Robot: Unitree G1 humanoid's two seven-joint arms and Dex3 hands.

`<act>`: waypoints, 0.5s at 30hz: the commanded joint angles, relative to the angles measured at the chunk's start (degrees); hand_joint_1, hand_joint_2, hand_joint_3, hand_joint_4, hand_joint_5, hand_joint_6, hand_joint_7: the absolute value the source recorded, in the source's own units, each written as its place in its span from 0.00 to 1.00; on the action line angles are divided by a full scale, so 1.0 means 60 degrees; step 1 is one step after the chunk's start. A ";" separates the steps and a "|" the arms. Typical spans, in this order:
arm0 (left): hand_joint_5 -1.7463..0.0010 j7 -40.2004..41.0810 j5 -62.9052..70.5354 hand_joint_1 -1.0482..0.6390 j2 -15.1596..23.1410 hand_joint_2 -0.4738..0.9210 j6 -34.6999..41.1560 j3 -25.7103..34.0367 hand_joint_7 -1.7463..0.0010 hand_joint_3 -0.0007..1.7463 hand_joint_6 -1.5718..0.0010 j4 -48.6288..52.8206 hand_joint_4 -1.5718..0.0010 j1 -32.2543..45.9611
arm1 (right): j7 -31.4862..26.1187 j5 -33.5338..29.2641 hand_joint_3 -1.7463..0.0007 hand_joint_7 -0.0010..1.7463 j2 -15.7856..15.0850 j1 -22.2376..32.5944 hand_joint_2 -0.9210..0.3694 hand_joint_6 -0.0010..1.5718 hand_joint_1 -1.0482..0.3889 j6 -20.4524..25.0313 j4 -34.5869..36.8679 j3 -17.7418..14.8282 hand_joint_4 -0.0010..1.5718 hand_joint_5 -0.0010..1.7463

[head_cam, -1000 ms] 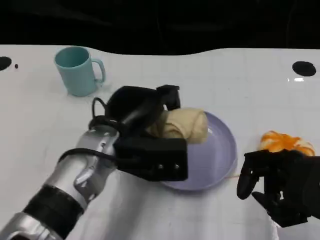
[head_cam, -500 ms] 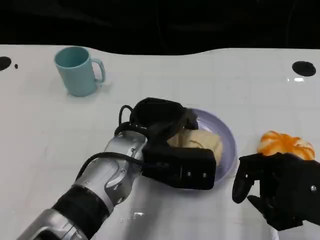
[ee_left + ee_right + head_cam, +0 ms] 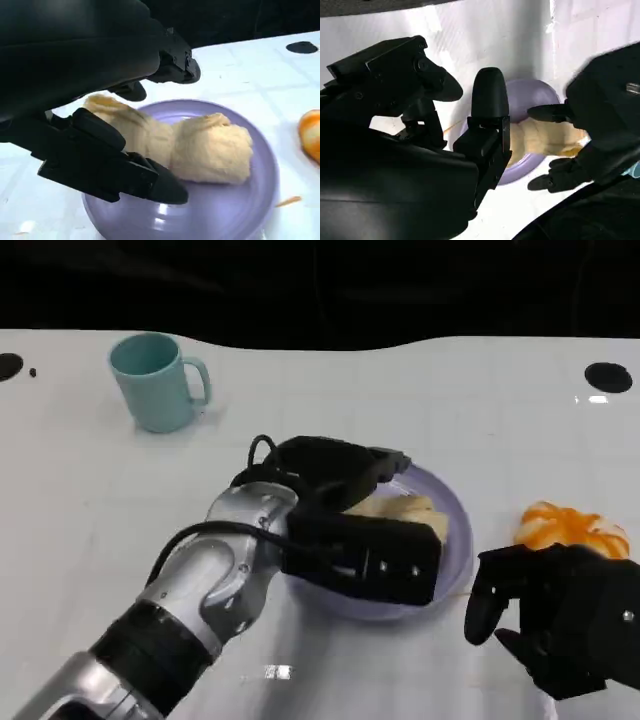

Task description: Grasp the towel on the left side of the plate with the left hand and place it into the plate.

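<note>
The beige rolled towel (image 3: pixel 408 512) lies inside the lilac plate (image 3: pixel 456 540) at the table's middle. My left hand (image 3: pixel 335 490) hovers over the plate's left half, its fingers spread on either side of the towel. In the left wrist view the towel (image 3: pixel 212 150) rests on the plate (image 3: pixel 260 200), with one finger above it and the thumb (image 3: pixel 125 172) in front, neither closed on it. My right hand (image 3: pixel 560 625) stays near the front right edge, right of the plate, fingers apart and holding nothing.
A teal mug (image 3: pixel 155 380) stands at the back left. A peeled orange (image 3: pixel 572 525) lies just right of the plate, close to my right hand. A black round mark (image 3: pixel 608 377) sits at the table's far right.
My left hand carried the towel rightward over the plate and set it down inside. Its fingers have now loosened off the towel and the hand is still over the plate. The right hand barely moved.
</note>
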 commanded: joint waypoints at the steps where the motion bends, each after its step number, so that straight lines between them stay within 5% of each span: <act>1: 0.76 -0.0961 -0.0878 0.17 0.0477 1.00 0.0331 0.0730 0.98 0.12 0.86 -0.1247 0.90 0.0444 | 0.0002 0.0007 0.42 0.80 -0.0072 -0.0067 0.24 0.43 0.72 0.0132 -0.0098 -0.0112 0.44 0.99; 5: 0.72 -0.2165 -0.1851 0.25 0.0846 1.00 0.1012 0.1376 0.95 0.13 0.74 -0.2360 0.77 0.0676 | 0.0020 -0.0014 0.43 0.80 -0.0135 -0.0083 0.24 0.43 0.72 0.0059 -0.0060 -0.0128 0.44 0.98; 8: 0.78 -0.2998 -0.2988 0.33 0.0963 1.00 0.1848 0.2130 0.95 0.12 0.62 -0.3231 0.58 0.0968 | 0.0018 0.0036 0.43 0.80 -0.0128 -0.0067 0.24 0.43 0.72 -0.0123 0.0044 -0.0178 0.45 0.99; 11: 0.80 -0.3428 -0.3928 0.38 0.1059 1.00 0.2732 0.2757 0.95 0.12 0.57 -0.4063 0.56 0.1306 | 0.0005 0.0056 0.42 0.80 -0.0119 -0.0057 0.24 0.44 0.72 -0.0172 0.0103 -0.0201 0.45 0.99; 15: 0.70 -0.3583 -0.5031 0.40 0.1104 1.00 0.3967 0.3574 0.95 0.11 0.53 -0.5116 0.53 0.1816 | -0.0002 0.0056 0.41 0.81 -0.0123 -0.0029 0.25 0.44 0.72 -0.0228 0.0134 -0.0208 0.45 0.99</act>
